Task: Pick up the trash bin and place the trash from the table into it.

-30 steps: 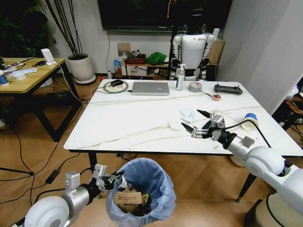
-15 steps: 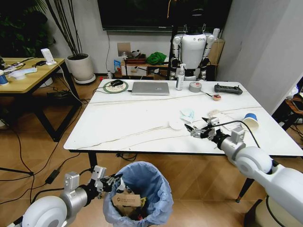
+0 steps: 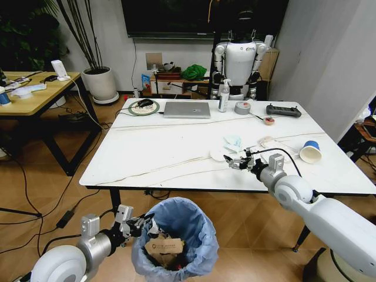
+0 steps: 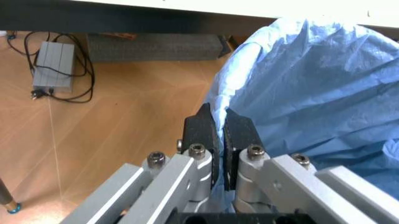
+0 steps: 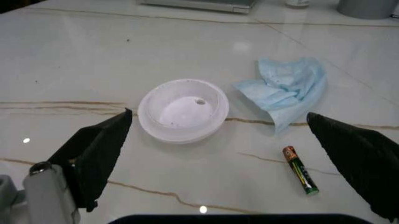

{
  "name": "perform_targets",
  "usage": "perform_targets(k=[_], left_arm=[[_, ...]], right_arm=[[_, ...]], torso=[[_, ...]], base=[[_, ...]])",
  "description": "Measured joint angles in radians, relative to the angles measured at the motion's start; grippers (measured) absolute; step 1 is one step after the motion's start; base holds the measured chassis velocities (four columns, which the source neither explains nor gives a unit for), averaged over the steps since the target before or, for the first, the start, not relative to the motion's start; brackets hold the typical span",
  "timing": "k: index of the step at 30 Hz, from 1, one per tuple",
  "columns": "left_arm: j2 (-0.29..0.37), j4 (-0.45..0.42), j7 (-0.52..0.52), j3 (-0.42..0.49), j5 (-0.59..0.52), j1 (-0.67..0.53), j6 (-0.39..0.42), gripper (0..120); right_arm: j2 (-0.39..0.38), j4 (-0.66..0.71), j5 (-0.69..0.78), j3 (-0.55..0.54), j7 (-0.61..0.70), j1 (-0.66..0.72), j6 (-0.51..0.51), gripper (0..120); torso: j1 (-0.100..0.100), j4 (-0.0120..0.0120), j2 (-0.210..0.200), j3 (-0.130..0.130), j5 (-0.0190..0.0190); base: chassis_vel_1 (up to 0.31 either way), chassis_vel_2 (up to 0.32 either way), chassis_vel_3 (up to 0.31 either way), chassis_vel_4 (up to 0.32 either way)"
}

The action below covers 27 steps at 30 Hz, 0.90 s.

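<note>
Below the table (image 3: 176, 153) edge, pinching the blue bag rim of the trash bin (image 3: 174, 235) with the left gripper (image 3: 143, 225), fingers pressed together on the plastic. Hovering over the tabletop with the right gripper (image 3: 238, 160), fingers spread wide around a white lid (image 5: 182, 109), not touching it. Lying just beside: a crumpled blue face mask (image 5: 285, 88) and a small battery (image 5: 300, 169).

Blue-lined trash bin (image 3: 174, 234) below table (image 3: 164, 150), white lid (image 5: 182, 109), crumpled mask (image 5: 288, 88)
</note>
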Motion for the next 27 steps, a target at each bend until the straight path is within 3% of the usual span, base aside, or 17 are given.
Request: perform_targets(k=[10,27], left_arm=[[-0.009,-0.002,0.0,-0.006,-0.002,-0.007,0.0,0],[-0.028,-0.003,0.0,-0.004,0.007,-0.005,0.0,0]], right_arm=[[0.014,-0.107,0.006,-0.044,-0.021,0.046,-0.007,100],[-0.017,-0.146,0.058,-0.084,-0.031,0.09,-0.059,97]], torso=[[0.0,0.0001,0.0,0.0,0.0001],[0.0,0.0,0.0,0.0,0.0]], base=[[0.0,0.0,0.0,0.0],[0.0,0.0,0.0,0.0]])
